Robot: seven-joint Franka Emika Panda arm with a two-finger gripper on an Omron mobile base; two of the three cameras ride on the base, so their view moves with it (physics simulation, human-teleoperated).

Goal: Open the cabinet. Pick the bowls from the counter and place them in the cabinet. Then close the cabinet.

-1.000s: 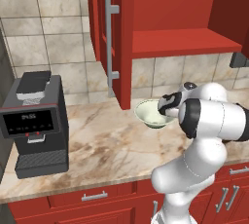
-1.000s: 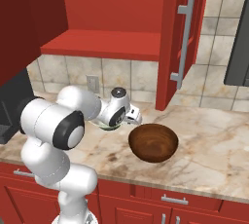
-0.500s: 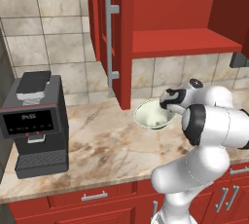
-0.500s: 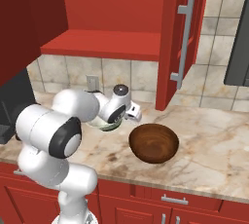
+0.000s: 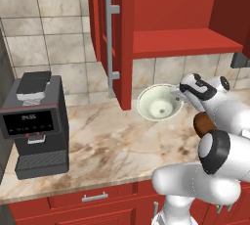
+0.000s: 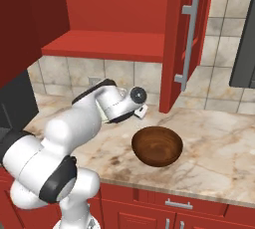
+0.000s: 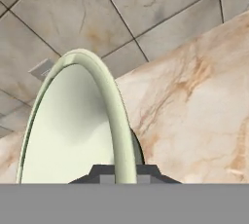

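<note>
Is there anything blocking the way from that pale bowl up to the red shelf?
Nothing visible. The gripper holds the pale bowl by its rim, the cabinet doors stand open, and the shelf above is bare.

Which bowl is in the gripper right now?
The pale cream-green bowl: the gripper pinches its rim, holding it tilted. The dark brown wooden bowl sits free on the counter.

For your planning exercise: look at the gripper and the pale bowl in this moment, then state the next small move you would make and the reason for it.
Probably raise the cream-green bowl toward the red shelf of the open cabinet. The gripper is shut on the bowl's rim, the bowl is tilted above the marble counter, and the shelf sits higher. The brown wooden bowl waits on the counter.
</note>
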